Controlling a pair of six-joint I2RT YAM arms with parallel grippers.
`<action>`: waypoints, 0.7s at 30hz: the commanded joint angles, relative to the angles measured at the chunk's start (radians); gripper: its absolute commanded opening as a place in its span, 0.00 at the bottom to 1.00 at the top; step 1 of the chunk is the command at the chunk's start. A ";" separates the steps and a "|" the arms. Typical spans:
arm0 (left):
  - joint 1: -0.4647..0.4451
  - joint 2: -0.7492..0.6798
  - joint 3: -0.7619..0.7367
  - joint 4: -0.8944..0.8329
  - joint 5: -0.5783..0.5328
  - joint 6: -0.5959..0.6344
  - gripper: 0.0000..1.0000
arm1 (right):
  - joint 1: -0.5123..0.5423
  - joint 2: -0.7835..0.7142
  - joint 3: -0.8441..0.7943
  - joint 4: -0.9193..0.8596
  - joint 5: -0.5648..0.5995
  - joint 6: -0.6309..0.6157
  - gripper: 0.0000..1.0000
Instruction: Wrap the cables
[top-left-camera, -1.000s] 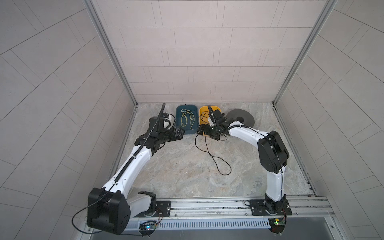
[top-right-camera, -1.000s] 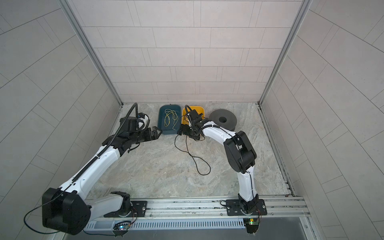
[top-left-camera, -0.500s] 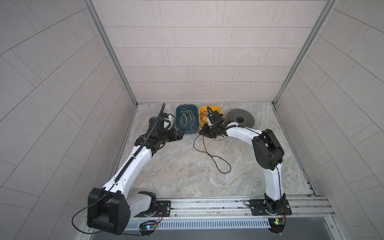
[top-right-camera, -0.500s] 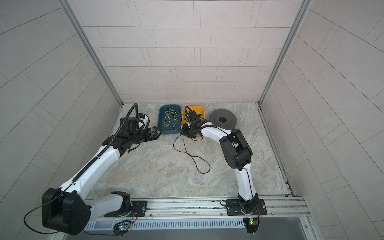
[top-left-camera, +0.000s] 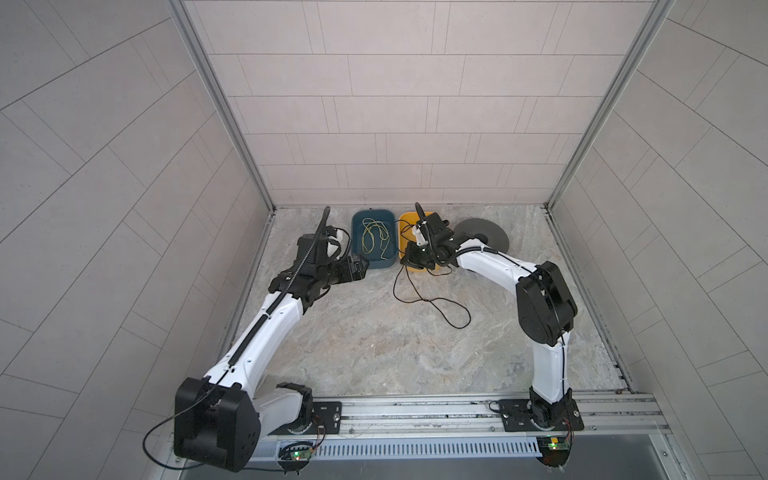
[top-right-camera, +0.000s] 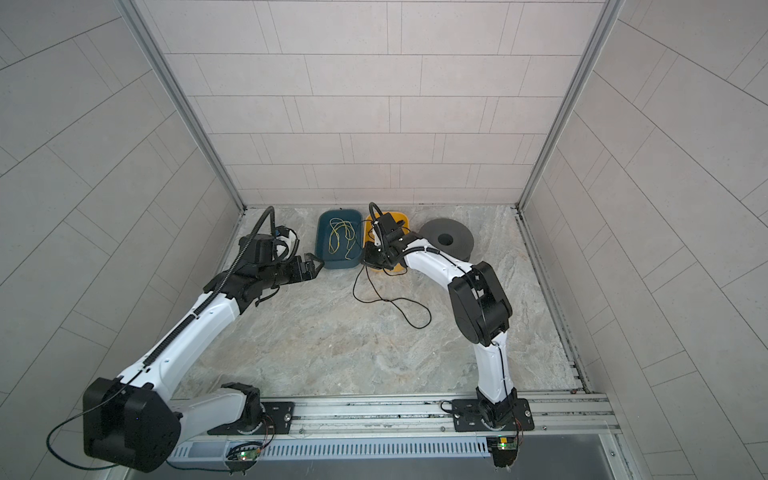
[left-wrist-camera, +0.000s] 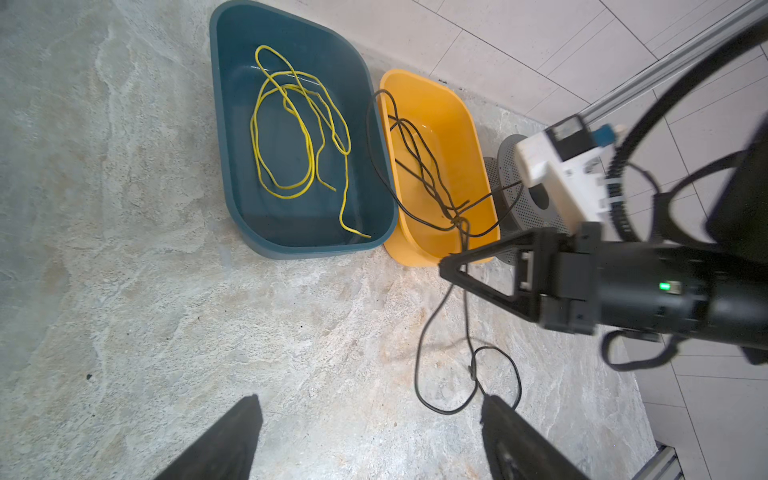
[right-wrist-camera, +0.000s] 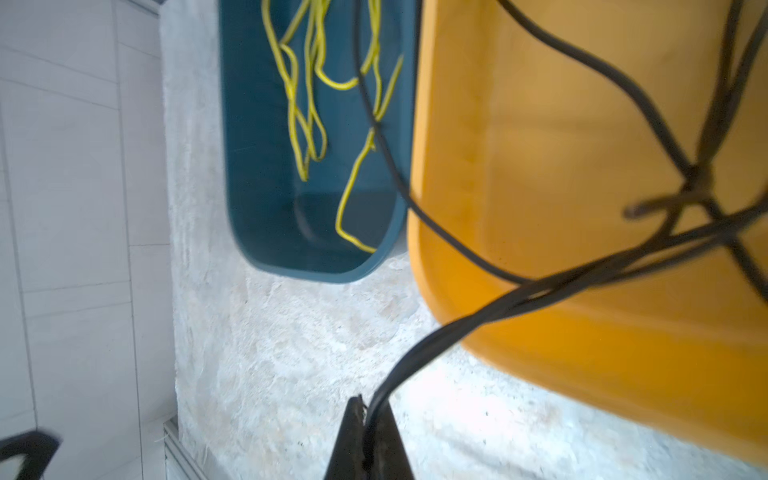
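The thin black cable (top-left-camera: 432, 300) (top-right-camera: 390, 300) runs from inside the yellow tray (top-left-camera: 409, 222) (top-right-camera: 401, 218) over its near rim and lies in loose loops on the stone floor. In the left wrist view the cable (left-wrist-camera: 419, 166) lies in loose, crossing loops in the yellow tray (left-wrist-camera: 478, 124). My right gripper (top-left-camera: 405, 259) (top-right-camera: 368, 259) (left-wrist-camera: 446, 266) (right-wrist-camera: 368, 409) is shut on two strands of the cable (right-wrist-camera: 457, 328) just in front of the yellow tray (right-wrist-camera: 582, 124). My left gripper (top-left-camera: 363, 266) (top-right-camera: 316, 268) (left-wrist-camera: 370, 405) hangs open and empty at the blue tray's near left corner.
The blue tray (top-left-camera: 374, 266) (top-right-camera: 338, 266) (left-wrist-camera: 232, 166) (right-wrist-camera: 249, 166) holds a yellow-green cord (top-left-camera: 374, 235) (top-right-camera: 341, 237) (left-wrist-camera: 341, 212) (right-wrist-camera: 349, 195) and stands left of the yellow tray. A grey perforated disc (top-left-camera: 486, 232) (top-right-camera: 457, 245) (left-wrist-camera: 515, 199) lies to the right. Tiled walls enclose three sides.
My right gripper has gone from open to shut on the black cable and has shifted slightly right at the yellow tray's front. The left arm has not moved.
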 joint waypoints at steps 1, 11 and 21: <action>0.004 -0.012 -0.002 0.031 0.022 -0.001 0.89 | 0.009 -0.171 -0.026 -0.023 -0.057 -0.138 0.00; 0.001 0.038 -0.025 0.245 0.168 -0.313 0.89 | 0.040 -0.487 -0.154 -0.127 -0.161 -0.456 0.00; -0.008 0.042 -0.094 0.332 0.249 -0.507 0.86 | 0.042 -0.708 -0.358 -0.154 -0.199 -0.598 0.00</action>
